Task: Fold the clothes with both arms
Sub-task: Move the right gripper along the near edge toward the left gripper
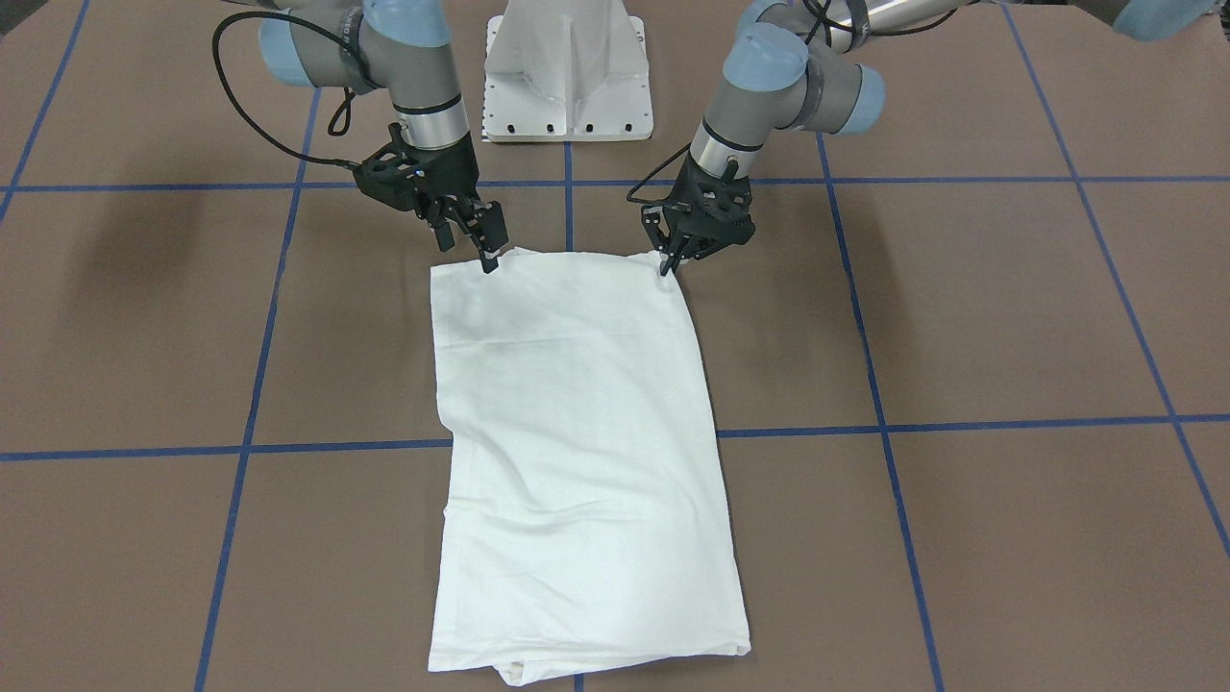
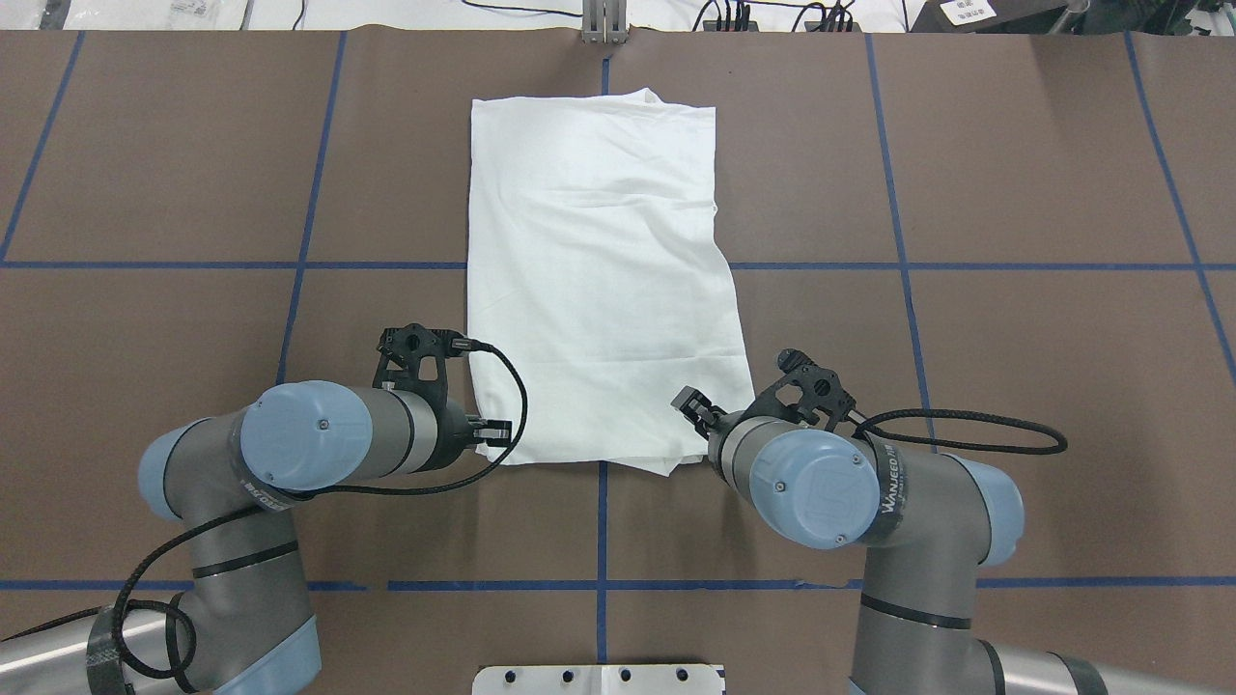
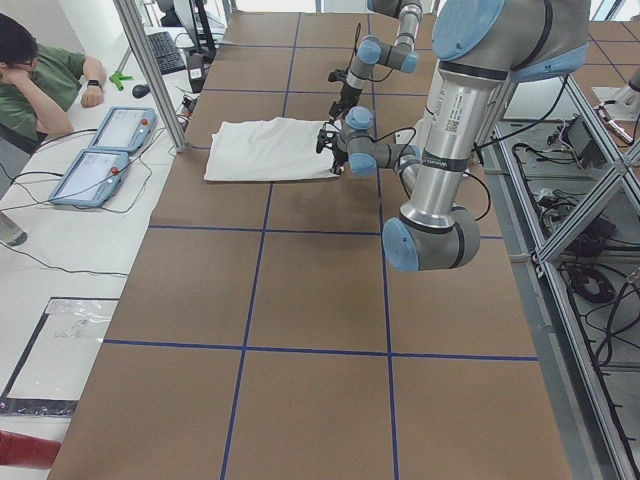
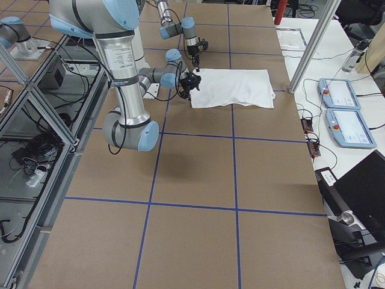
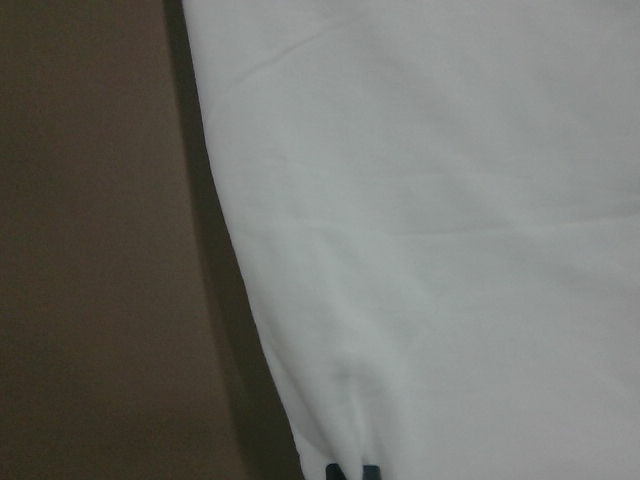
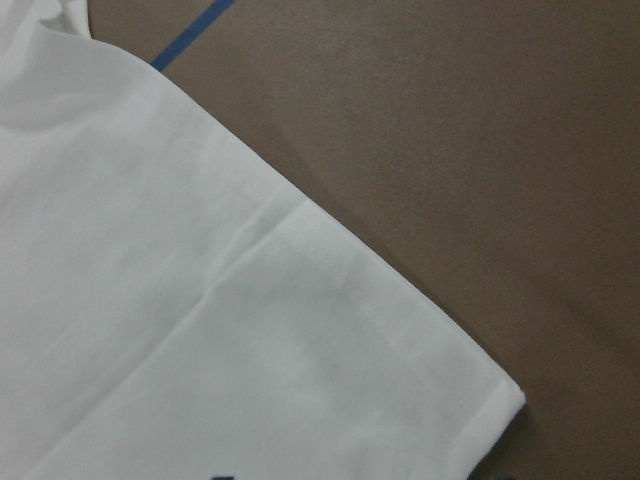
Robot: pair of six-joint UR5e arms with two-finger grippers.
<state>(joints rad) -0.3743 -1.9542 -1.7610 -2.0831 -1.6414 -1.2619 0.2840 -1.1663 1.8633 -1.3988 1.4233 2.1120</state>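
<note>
The white shirt (image 1: 577,432) lies folded into a long rectangle on the brown table, its short edge toward the robot base. My left gripper (image 1: 667,270) is shut on the shirt's near corner; in the left wrist view the cloth (image 5: 430,250) puckers at the pinched fingertips (image 5: 337,471). My right gripper (image 1: 469,256) stands open over the other near corner, one finger above the edge. The right wrist view shows that corner of the shirt (image 6: 200,300) lying flat. From overhead, the left gripper (image 2: 494,431) and right gripper (image 2: 697,410) flank the shirt's (image 2: 599,270) near edge.
The white pedestal base (image 1: 567,86) stands just behind the grippers. Blue tape lines (image 1: 817,430) grid the table. A person (image 3: 40,80) sits at a side desk with two pendants (image 3: 110,140) beyond the shirt's far end.
</note>
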